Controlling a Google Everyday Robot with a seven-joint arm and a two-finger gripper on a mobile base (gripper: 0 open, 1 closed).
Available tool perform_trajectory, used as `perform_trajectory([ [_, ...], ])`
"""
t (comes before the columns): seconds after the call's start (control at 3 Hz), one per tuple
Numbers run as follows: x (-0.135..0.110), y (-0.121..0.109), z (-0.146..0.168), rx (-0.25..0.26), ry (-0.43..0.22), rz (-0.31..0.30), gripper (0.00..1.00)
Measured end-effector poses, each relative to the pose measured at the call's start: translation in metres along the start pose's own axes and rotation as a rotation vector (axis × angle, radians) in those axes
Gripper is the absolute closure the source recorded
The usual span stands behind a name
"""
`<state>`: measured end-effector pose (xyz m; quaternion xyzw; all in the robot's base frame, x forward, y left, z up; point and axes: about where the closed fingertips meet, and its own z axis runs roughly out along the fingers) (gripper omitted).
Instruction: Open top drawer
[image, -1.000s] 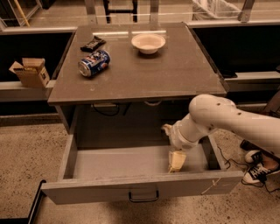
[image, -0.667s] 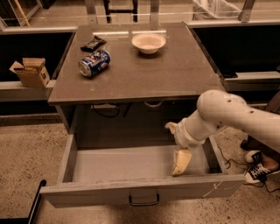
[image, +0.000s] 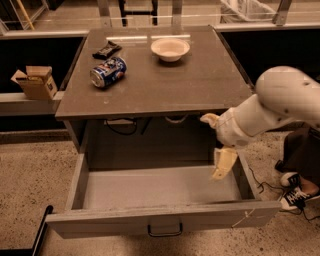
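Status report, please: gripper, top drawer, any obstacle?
Gripper inside the drawer opening, at its right side. Top drawer stands pulled well out. Can and bowl sit on the tabletop above, not in its path.

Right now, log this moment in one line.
top drawer: pulled out | gripper: over drawer's right side, handle untouched | tabletop: can, bowl

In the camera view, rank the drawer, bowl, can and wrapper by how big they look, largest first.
1. Drawer.
2. Bowl and can, about alike.
3. Wrapper.
The hand hangs over the drawer's right end.
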<state>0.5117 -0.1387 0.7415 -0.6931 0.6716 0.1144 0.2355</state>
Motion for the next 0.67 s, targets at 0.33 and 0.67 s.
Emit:
perform_trajectory([
  [0.33,-0.0051,-0.0049,-0.0417,0.033,-0.052,-0.007,0.0],
  [0.67,-0.0069,-0.0061,-0.044,0.035,-0.057,-0.008,0.0],
])
